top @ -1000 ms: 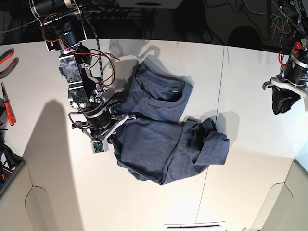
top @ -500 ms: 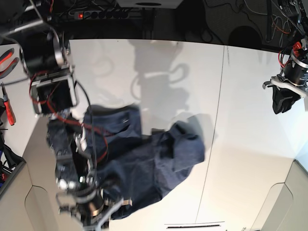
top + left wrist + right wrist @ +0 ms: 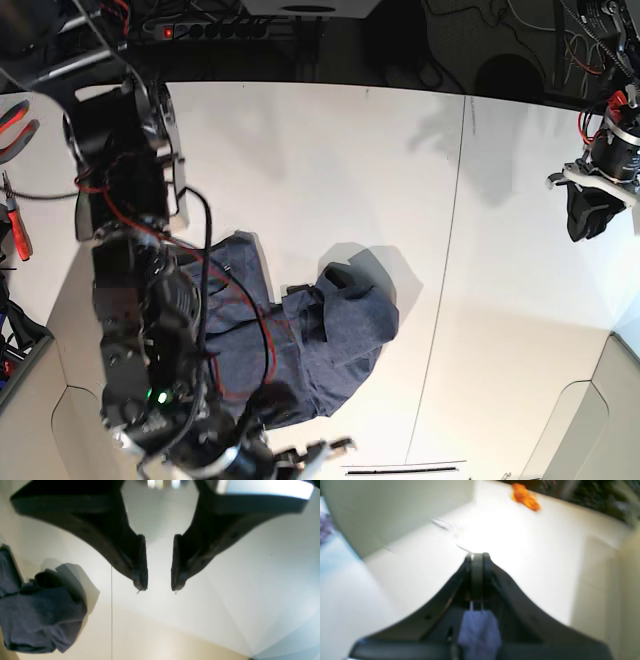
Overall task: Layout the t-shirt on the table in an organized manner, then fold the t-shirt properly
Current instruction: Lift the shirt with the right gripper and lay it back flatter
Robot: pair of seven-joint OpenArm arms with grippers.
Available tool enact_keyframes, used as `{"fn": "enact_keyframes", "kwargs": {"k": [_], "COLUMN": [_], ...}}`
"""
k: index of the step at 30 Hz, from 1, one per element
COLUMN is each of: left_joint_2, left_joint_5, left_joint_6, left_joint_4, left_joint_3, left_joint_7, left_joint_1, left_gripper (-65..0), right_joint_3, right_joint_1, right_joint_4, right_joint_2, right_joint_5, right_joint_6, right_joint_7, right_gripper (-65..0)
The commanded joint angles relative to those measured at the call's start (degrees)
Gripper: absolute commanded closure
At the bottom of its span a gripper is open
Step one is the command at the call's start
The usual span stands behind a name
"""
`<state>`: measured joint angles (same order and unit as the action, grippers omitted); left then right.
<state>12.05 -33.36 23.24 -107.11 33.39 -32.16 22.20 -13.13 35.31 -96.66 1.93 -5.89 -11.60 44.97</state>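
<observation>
The navy t-shirt (image 3: 320, 335) lies crumpled on the white table (image 3: 520, 320), left of the dark seam (image 3: 441, 300); no lettering shows. My right gripper (image 3: 477, 556) is shut and empty, with the shirt's blue fabric (image 3: 480, 630) seen beyond its jaws. In the base view it is low at the table's front edge (image 3: 290, 458), with its arm lying over the shirt's left part. My left gripper (image 3: 158, 587) is open and empty above bare table, far right of the shirt (image 3: 42, 610). It hangs at the far right in the base view (image 3: 590, 212).
Red-handled pliers (image 3: 15, 125) lie at the table's left edge. A power strip (image 3: 230, 30) and cables run behind the table. Beige panels (image 3: 590, 420) border the front corners.
My right arm has swung toward the table's front edge, dragging the shirt down and left and bunching it. The left arm has not moved.
</observation>
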Motion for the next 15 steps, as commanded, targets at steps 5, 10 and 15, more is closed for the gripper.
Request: {"fn": "enact_keyframes", "kwargs": {"k": [5, 10, 15], "left_joint_2": [0.63, 0.61, 0.44], "left_joint_5": [-1.29, -2.49, -2.38], "left_joint_6": [0.57, 0.59, 0.57], "left_joint_4": [-0.72, -0.72, -0.72], "left_joint_3": [0.26, 0.26, 0.26], "left_joint_7": [1.18, 1.05, 1.07], "left_joint_1": [-0.15, -0.15, -0.17], "left_gripper": [-19.8, -19.8, -19.8], "right_joint_3": [0.31, 0.35, 0.35], "right_joint_1": [-0.85, 2.58, 5.77], "right_joint_4": [10.29, 36.00, 58.18], "right_joint_2": [0.24, 0.28, 0.09], "right_joint_5": [10.12, 13.00, 12.52], "right_joint_6": [0.26, 3.45, 3.67], "right_joint_7": [-14.14, -25.40, -29.86], "right_gripper": [-29.7, -30.2, -26.0]}}
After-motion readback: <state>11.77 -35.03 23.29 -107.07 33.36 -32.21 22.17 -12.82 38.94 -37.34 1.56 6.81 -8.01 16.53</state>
